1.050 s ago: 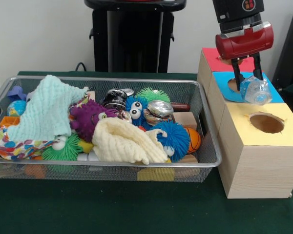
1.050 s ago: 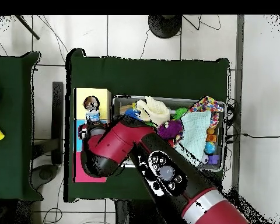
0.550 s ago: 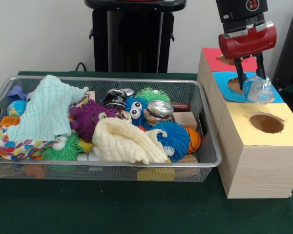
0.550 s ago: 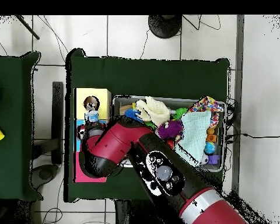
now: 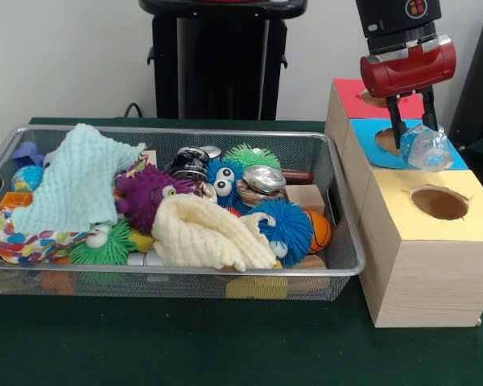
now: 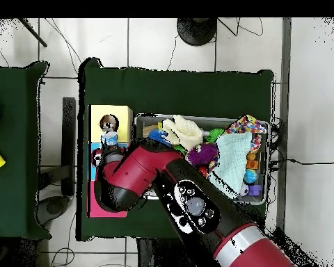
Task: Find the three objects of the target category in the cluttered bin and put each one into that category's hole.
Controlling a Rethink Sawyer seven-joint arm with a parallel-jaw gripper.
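My gripper (image 5: pixel 414 138) hangs over the blue box top (image 5: pixel 455 157), its black fingers shut on a crumpled clear plastic bottle (image 5: pixel 427 149). The bottle sits just right of the blue box's hole (image 5: pixel 384 139) and above the yellow box's hole (image 5: pixel 439 203). In the overhead view the bottle (image 6: pixel 110 138) shows at the seam between the yellow box (image 6: pixel 117 115) and the blue one, with the red arm (image 6: pixel 138 177) covering the rest. The wire bin (image 5: pixel 338 209) holds crushed silver cans (image 5: pixel 262 181), fuzzy toy balls (image 5: pixel 290 229) and cloths.
A red box top (image 5: pixel 350 96) lies behind the blue one. A pale green cloth (image 5: pixel 76 181) and a cream cloth (image 5: pixel 205 233) cover parts of the bin's contents. A small basketball (image 5: pixel 319 231) rests by the bin's right wall. A black pedestal (image 5: pixel 217 60) stands behind the bin.
Over the last second the gripper shifted slightly right with the bottle. Since half a second ago nothing has visibly moved.
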